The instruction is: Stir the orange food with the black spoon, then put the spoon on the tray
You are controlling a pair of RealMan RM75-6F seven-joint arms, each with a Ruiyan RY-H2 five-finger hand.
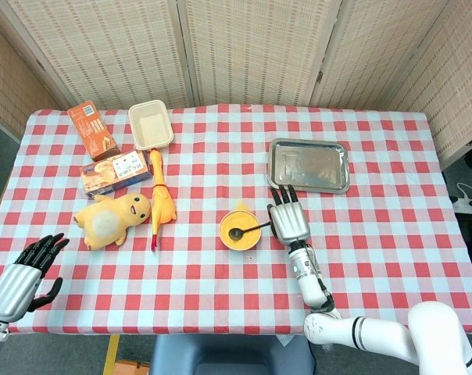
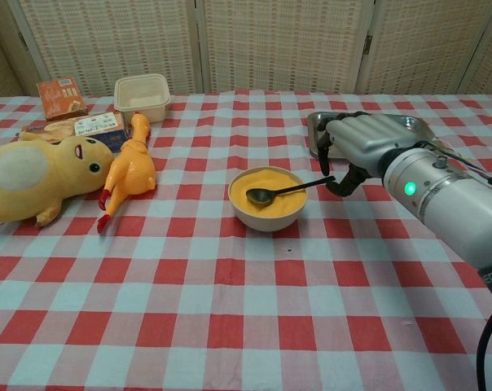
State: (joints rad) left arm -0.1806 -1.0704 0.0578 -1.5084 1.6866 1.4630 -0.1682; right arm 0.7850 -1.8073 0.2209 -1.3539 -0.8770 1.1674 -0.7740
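Note:
A small bowl point(image 1: 240, 239) of orange food point(image 2: 277, 181) stands at the table's middle. The black spoon point(image 2: 291, 189) lies with its head in the food and its handle slanting out over the rim to the right. My right hand point(image 2: 364, 147) is just right of the bowl and pinches the handle's tip between thumb and a finger, the other fingers hanging down. The steel tray point(image 1: 309, 166) lies behind this hand, with nothing on it. My left hand point(image 1: 21, 273) hovers off the table's front left corner, fingers spread, holding nothing.
Left of the bowl lie a rubber chicken point(image 1: 159, 199) and a yellow plush duck point(image 1: 111, 217). Behind them are two snack boxes point(image 1: 111, 172) point(image 1: 90, 130) and a beige container point(image 1: 151, 125). A folding screen stands along the table's far edge.

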